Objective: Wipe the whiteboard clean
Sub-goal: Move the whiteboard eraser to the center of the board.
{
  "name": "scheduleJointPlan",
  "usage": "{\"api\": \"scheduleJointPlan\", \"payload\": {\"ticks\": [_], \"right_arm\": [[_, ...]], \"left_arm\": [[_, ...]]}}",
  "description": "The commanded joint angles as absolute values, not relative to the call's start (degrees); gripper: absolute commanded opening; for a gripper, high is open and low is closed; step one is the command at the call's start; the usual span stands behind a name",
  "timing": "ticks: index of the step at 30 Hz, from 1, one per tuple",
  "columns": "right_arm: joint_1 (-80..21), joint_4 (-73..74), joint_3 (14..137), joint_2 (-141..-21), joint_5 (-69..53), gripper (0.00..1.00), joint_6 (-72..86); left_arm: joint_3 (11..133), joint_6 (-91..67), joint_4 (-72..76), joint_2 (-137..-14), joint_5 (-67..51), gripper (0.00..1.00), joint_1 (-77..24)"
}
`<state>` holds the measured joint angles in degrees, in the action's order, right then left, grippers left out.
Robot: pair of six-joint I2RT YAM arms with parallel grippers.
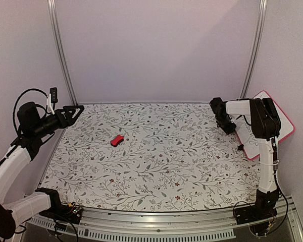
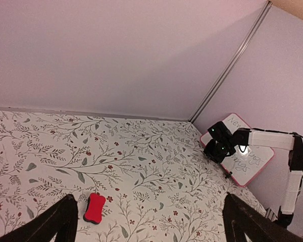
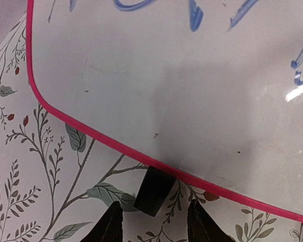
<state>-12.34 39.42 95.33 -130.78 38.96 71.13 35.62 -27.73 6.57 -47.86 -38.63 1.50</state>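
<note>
Along the table's right edge sits the whiteboard; both jaws parted, empty.

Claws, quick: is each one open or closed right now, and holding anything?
Left claw: open, holding nothing.
Right claw: open, holding nothing, close to the whiteboard rim.
</note>
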Motion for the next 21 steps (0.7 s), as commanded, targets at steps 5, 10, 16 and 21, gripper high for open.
{"api": "scheduleJointPlan", "payload": {"ticks": [5, 10, 16, 21], "right_arm": [[-11.4, 43.5, 99.9, -132.5, 42.5, 0.42, 73.4], [-10.9, 45.6, 102.2, -134.3, 42.5, 0.4, 73.6], [-10.6, 46.5, 102.6, -134.7, 42.6, 0.38, 74.2], [-10.5, 47.1, 102.6, -134.7, 42.7, 0.3, 74.9]], "left_arm": [[34.7, -28.0, 7.8, -47.4, -39.5, 1.0, 1.1], [34.8, -28.1, 7.8, -47.7, -39.7, 1.0, 1.2], [34.7, -28.1, 7.9, -47.8, -39.8, 1.0, 1.1], [34.7, -28.2, 8.0, -48.0, -39.9, 1.0, 1.2]]}}
